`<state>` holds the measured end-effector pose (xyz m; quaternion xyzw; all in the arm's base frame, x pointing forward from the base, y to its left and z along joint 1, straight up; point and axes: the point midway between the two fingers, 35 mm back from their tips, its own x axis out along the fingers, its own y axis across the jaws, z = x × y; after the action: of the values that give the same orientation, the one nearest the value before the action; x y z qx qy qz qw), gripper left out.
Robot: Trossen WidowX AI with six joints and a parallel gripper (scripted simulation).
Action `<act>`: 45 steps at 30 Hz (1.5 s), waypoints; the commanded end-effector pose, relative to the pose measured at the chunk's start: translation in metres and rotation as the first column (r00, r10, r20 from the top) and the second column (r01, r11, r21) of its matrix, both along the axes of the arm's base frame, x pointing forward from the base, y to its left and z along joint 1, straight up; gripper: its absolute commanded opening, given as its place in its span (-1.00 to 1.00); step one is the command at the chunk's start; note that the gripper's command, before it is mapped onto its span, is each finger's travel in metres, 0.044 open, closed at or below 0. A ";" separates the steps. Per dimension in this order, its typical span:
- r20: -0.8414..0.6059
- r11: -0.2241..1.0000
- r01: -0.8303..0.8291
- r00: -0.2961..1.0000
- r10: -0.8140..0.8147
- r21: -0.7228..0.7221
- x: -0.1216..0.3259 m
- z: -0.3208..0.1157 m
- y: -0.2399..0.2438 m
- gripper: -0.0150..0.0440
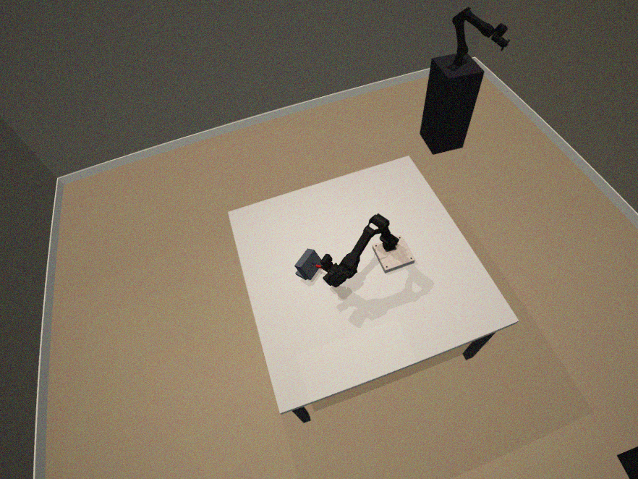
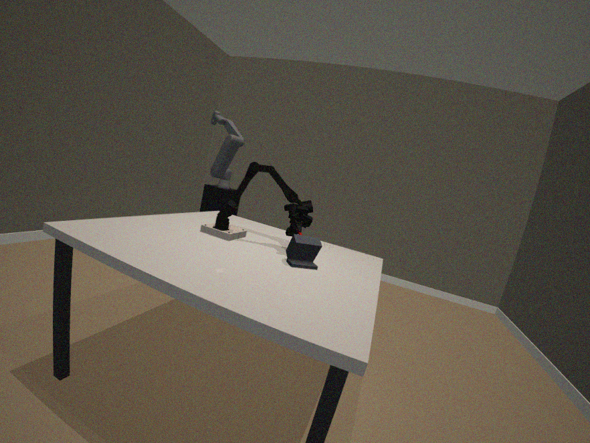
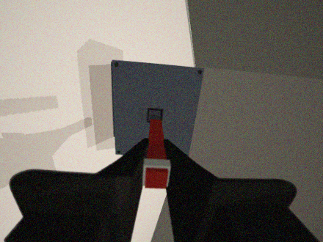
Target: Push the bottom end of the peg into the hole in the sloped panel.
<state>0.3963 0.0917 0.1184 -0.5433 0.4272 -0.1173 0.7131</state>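
My gripper [image 3: 155,144] is shut on a red square peg [image 3: 156,137] [image 1: 318,266] [image 2: 300,233], which has a light grey band near its top end. The blue-grey sloped panel [image 3: 158,88] [image 1: 310,260] [image 2: 304,248] stands on the table in front of the gripper. Its square hole [image 3: 155,109] has a dark rim. In the wrist view the peg's far end overlaps the lower part of the hole, and its sides look roughly in line with the hole's sides. Whether the tip is inside the hole or just in front of it, I cannot tell.
The white table [image 1: 288,221] [image 2: 166,257] bears the arm's pale base plate [image 1: 399,263] [image 2: 223,233], behind the gripper. A second arm stands on a dark pedestal [image 1: 451,108] [image 2: 212,197] off the table. Dark screws mark the panel's corners.
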 end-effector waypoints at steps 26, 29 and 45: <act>0.009 1.000 0.001 1.000 -0.001 -0.009 0.015 -0.010 -0.016 -0.49; 0.009 1.000 0.001 1.000 -0.001 -0.009 0.015 -0.010 -0.016 -0.49; 0.009 1.000 0.001 1.000 -0.001 -0.009 0.015 -0.012 -0.017 -0.49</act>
<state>0.4109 0.0756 0.1073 -0.5472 0.4239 -0.1210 0.7115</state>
